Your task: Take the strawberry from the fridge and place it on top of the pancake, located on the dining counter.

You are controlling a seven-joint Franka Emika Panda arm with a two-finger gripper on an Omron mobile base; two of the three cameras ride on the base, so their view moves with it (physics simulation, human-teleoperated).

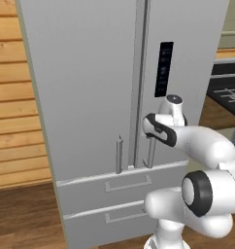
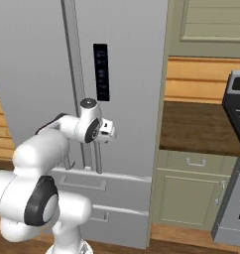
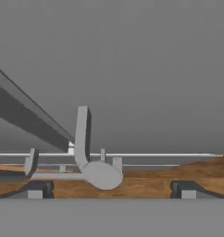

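It's a kitchen. Big grey fridge (image 1: 105, 97) w/ two doors & drawers, green cabinets (image 2: 191, 193), a stove (image 2: 236, 149), wood floor (image 1: 22, 219).

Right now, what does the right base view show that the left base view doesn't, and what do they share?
The right base view shows more of the sage-green cabinets beside the fridge, their dark countertop and the upper cabinet.

The left base view shows more of the wood-plank wall on the fridge's other side.

Both share the closed fridge with its dark display panel, the bar handles, the two lower drawers, and the arm with its hand near the right door's handle.
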